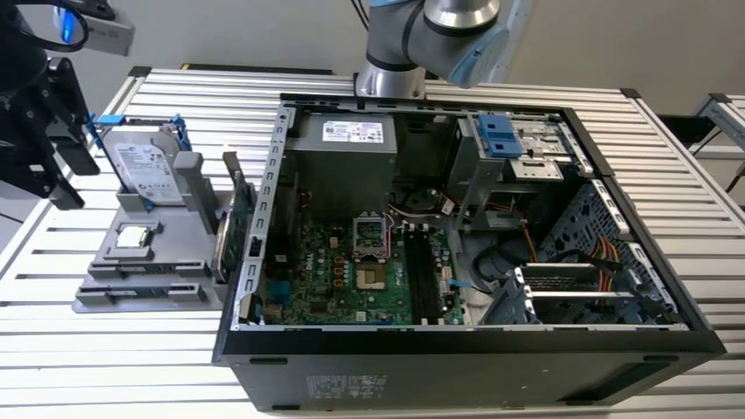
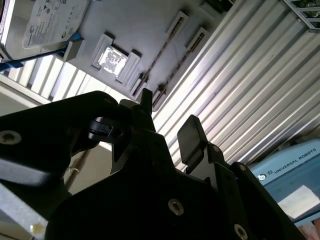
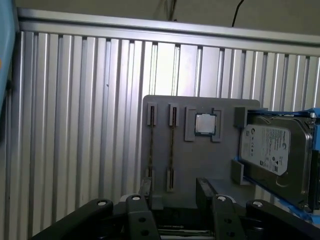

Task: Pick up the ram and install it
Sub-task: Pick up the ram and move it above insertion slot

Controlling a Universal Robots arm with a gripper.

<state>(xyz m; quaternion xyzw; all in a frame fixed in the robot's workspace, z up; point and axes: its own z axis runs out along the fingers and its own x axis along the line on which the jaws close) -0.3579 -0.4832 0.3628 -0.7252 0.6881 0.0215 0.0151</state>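
Hanging wide open and empty, the claw [image 3: 176, 194] faces the thin ram [image 3: 171, 147], which stands on edge in the gray holder [image 3: 200, 160] just ahead, long side pointing away

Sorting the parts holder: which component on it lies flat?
The small silver processor chip, flat in its square recess on the gray holder. The hard drive beside it stands propped up, tilted, with blue rails.
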